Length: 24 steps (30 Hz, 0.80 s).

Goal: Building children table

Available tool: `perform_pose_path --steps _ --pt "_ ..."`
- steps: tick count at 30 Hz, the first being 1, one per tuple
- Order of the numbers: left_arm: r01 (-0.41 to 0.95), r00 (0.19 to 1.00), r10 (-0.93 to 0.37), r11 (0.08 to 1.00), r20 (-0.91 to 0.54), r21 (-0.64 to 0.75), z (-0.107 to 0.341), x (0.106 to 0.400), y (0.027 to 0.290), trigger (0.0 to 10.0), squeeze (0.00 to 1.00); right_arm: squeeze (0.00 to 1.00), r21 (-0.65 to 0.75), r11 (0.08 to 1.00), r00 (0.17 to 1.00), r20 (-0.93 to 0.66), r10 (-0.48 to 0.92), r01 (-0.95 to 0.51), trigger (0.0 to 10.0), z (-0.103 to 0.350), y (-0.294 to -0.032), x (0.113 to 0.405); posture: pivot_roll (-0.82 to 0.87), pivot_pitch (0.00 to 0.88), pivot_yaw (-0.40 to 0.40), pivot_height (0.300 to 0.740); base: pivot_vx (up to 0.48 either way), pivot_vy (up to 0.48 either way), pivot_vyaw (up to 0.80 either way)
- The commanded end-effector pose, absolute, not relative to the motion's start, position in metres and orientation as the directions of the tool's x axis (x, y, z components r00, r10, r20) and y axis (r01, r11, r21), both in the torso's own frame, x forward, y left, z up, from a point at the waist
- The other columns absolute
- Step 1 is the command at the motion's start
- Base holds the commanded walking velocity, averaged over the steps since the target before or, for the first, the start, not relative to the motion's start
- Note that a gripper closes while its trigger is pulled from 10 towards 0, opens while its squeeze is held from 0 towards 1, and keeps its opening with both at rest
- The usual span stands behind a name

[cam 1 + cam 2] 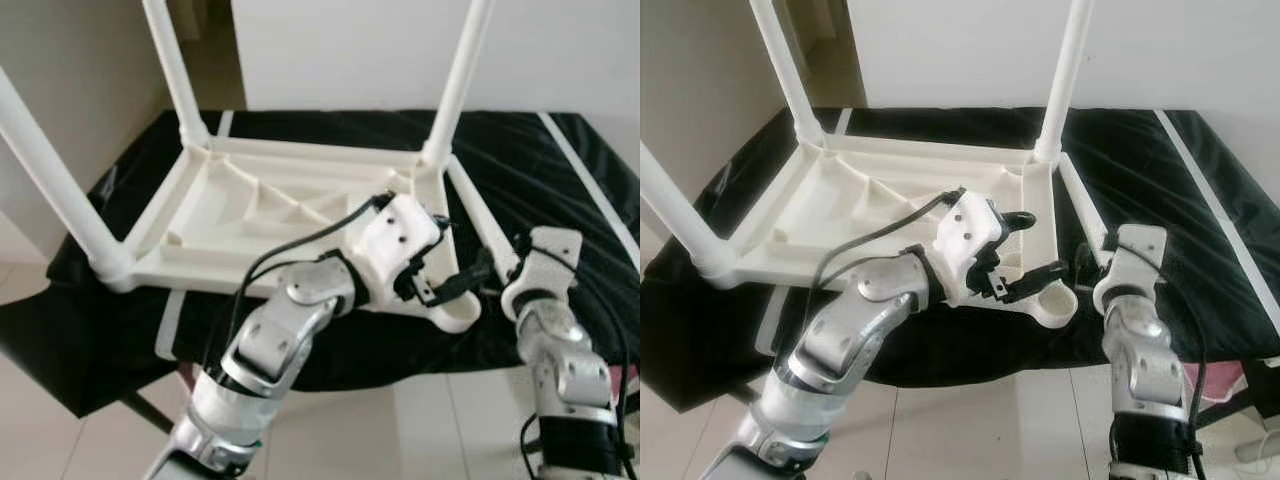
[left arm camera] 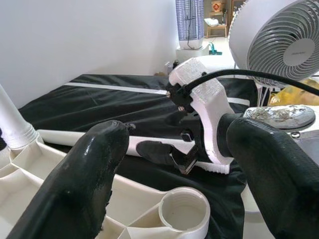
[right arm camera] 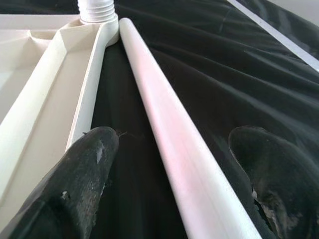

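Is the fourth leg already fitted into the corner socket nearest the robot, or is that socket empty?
Empty. The corner socket shows an open round hole, and the loose leg lies flat on the black cloth beside the upturned table, between the right claw's open fingers.

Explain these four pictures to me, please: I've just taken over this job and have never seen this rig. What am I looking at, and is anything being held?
The two wide pictures come from the robot's head, looking down at its own silver arms. The two close ones come from cameras on its wrists, looking along each pair of black fingers.

A white children's table lies upside down on a black cloth. Three legs are already fitted and stand upward. The fourth leg lies loose on the cloth beside the table.

The left gripper hovers open over the empty corner socket. The right gripper is open, one finger on each side of the loose leg, not yet closed on it. Nothing is held.
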<state>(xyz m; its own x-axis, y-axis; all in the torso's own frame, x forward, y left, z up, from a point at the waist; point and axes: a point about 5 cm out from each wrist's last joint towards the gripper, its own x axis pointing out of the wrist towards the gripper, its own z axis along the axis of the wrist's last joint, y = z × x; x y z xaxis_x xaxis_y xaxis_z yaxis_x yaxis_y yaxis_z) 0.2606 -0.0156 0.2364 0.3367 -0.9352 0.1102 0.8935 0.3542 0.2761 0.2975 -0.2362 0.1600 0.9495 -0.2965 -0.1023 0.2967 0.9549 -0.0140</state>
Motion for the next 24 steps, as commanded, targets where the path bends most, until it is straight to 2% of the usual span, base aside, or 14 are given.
perform_pose_path --steps 1,11,13,24 --pt "0.882 0.358 -0.926 0.377 0.120 0.282 0.238 0.257 -0.017 10.0 0.00 0.00 0.016 0.948 0.939 -0.141 -0.314 0.319 10.0 0.159 -0.240 0.301 -0.08 0.099 0.009 0.740 0.000 0.000 0.00" --pt "0.885 0.358 -0.927 0.374 0.107 0.277 0.237 0.252 -0.017 10.0 0.00 0.00 0.003 0.949 0.918 -0.255 -0.305 0.316 10.0 0.168 -0.244 0.314 -0.07 0.133 0.003 0.740 0.000 0.000 0.00" --pt "0.887 0.360 -0.927 0.375 0.103 0.268 0.236 0.250 -0.017 10.0 0.00 0.00 0.016 0.949 0.889 -0.356 -0.288 0.314 10.0 0.166 -0.243 0.316 -0.07 0.150 -0.002 0.740 0.000 0.000 0.00" --pt "0.891 0.381 -0.921 0.390 0.086 0.233 0.233 0.246 -0.016 10.0 0.00 0.00 0.033 0.943 0.822 -0.500 -0.272 0.332 10.0 0.171 -0.250 0.332 -0.05 0.180 -0.014 0.740 0.000 0.000 0.00"
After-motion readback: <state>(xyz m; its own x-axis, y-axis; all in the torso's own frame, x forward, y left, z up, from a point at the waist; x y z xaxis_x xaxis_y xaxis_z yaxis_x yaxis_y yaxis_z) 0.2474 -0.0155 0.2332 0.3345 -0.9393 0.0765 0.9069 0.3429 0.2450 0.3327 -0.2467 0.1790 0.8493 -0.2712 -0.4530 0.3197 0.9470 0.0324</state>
